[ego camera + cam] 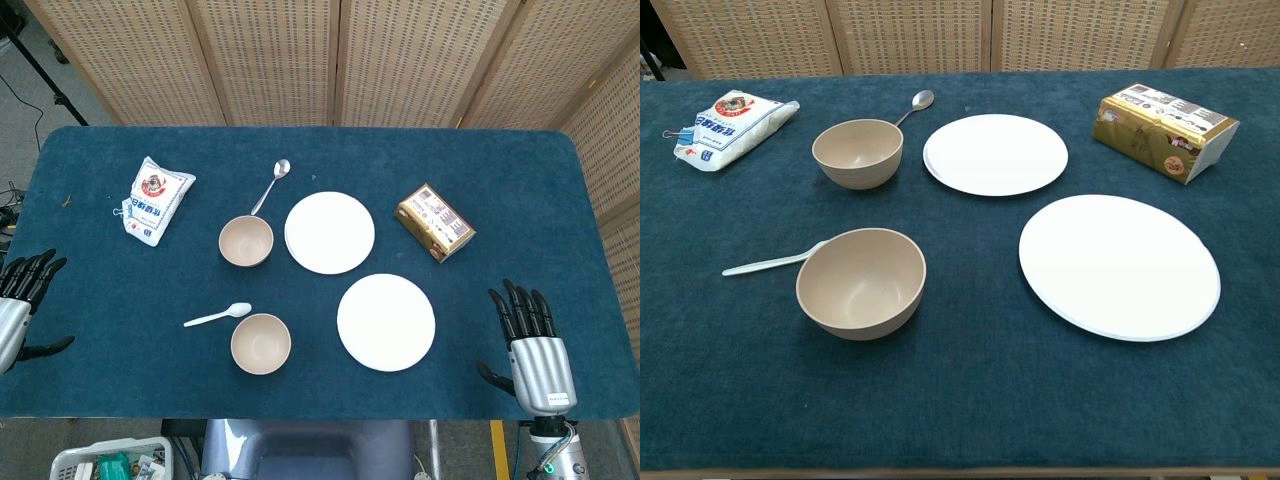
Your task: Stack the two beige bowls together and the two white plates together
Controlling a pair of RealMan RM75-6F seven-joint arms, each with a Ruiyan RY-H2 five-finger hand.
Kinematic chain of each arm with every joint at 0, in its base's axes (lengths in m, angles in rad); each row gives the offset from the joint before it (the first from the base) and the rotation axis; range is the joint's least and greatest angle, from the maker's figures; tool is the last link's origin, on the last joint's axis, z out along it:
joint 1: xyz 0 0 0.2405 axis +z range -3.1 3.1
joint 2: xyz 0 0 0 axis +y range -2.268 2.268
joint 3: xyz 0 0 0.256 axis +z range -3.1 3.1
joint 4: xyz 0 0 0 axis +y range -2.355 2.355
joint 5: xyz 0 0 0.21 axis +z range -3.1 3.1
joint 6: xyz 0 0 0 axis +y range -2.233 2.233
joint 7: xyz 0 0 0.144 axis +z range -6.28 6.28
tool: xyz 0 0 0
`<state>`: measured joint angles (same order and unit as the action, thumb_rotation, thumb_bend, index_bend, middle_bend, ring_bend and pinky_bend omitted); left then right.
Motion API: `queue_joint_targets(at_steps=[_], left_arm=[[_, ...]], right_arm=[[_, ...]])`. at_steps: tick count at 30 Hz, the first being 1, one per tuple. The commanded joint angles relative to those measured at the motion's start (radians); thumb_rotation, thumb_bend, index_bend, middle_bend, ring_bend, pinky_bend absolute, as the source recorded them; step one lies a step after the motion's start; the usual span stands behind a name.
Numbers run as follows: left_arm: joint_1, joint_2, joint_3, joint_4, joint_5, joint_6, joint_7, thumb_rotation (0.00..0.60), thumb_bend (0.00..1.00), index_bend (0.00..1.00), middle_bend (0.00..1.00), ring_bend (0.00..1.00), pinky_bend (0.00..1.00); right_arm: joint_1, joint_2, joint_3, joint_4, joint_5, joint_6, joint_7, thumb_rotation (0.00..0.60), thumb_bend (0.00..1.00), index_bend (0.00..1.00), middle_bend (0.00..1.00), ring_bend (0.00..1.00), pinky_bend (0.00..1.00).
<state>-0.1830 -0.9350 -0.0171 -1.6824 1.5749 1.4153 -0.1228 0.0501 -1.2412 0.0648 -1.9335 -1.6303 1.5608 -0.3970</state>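
Two beige bowls stand apart on the blue table: the far bowl (246, 241) (857, 152) and the near bowl (260, 343) (861, 282). Two white plates lie flat and separate: the far plate (330, 232) (995, 153) and the near plate (386, 321) (1119, 265). My left hand (20, 300) hovers at the table's left edge, fingers spread, holding nothing. My right hand (528, 345) is at the front right corner, fingers spread and empty. Neither hand shows in the chest view.
A metal spoon (272, 184) (916, 103) lies behind the far bowl. A white plastic spoon (217, 316) (768, 264) lies left of the near bowl. A white food bag (155, 199) (732, 126) sits far left, a gold packet (435, 222) (1166, 130) far right.
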Motion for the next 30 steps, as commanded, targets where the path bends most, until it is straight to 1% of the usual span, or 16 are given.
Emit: queue_joint_targets(at_steps=[1,10,13,15,16,20,21,22,24,25,28,30], left_arm=[[0.000,0.000,0.001,0.001,0.000,-0.002,0.000,0.600,0.00,0.00,0.00,0.00,0.00],[-0.004,-0.001,0.005,0.004,0.012,-0.006,-0.007,0.600,0.00,0.00,0.00,0.00,0.00],[-0.017,-0.011,0.021,0.017,0.063,-0.017,-0.015,0.600,0.00,0.00,0.00,0.00,0.00],[-0.034,-0.021,0.040,0.034,0.115,-0.034,-0.026,0.600,0.00,0.00,0.00,0.00,0.00],[-0.050,-0.031,0.056,0.044,0.158,-0.050,-0.033,0.600,0.00,0.00,0.00,0.00,0.00],[-0.095,-0.066,0.089,0.070,0.258,-0.097,-0.026,0.600,0.00,0.00,0.00,0.00,0.00],[-0.115,-0.079,0.100,0.072,0.290,-0.123,-0.012,0.600,0.00,0.00,0.00,0.00,0.00],[-0.127,-0.086,0.105,0.072,0.304,-0.140,-0.003,0.600,0.00,0.02,0.00,0.00,0.00],[-0.156,-0.109,0.119,0.062,0.335,-0.187,0.018,0.600,0.01,0.10,0.00,0.00,0.00],[-0.167,-0.118,0.125,0.055,0.342,-0.209,0.021,0.600,0.01,0.16,0.00,0.00,0.00],[-0.199,-0.139,0.133,0.020,0.332,-0.276,0.020,0.600,0.03,0.31,0.00,0.00,0.00],[-0.212,-0.165,0.126,0.003,0.317,-0.296,0.020,0.600,0.04,0.36,0.00,0.00,0.00]], right_arm=[[0.000,0.000,-0.001,0.000,-0.001,0.000,0.000,0.600,0.00,0.01,0.00,0.00,0.00],[-0.001,0.000,-0.002,-0.001,-0.003,0.001,-0.002,0.600,0.00,0.01,0.00,0.00,0.00],[-0.001,-0.001,-0.002,-0.003,0.000,-0.001,-0.003,0.600,0.00,0.01,0.00,0.00,0.00],[-0.001,0.000,-0.001,-0.005,0.003,0.000,-0.001,0.600,0.00,0.01,0.00,0.00,0.00],[-0.001,0.001,-0.001,-0.005,0.002,0.000,0.000,0.600,0.00,0.01,0.00,0.00,0.00],[-0.002,0.002,-0.003,-0.005,0.000,0.000,0.003,0.600,0.00,0.01,0.00,0.00,0.00],[-0.002,0.003,-0.003,-0.004,0.004,-0.003,0.004,0.600,0.00,0.01,0.00,0.00,0.00],[-0.001,0.003,-0.002,-0.003,0.006,-0.004,0.005,0.600,0.00,0.01,0.00,0.00,0.00],[0.000,0.004,0.001,-0.003,0.011,-0.005,0.007,0.600,0.00,0.01,0.00,0.00,0.00],[0.001,0.004,0.002,-0.002,0.012,-0.006,0.007,0.600,0.00,0.01,0.00,0.00,0.00],[0.002,0.003,0.003,-0.002,0.016,-0.009,0.007,0.600,0.00,0.01,0.00,0.00,0.00],[0.003,0.003,0.003,-0.001,0.019,-0.011,0.005,0.600,0.00,0.01,0.00,0.00,0.00]])
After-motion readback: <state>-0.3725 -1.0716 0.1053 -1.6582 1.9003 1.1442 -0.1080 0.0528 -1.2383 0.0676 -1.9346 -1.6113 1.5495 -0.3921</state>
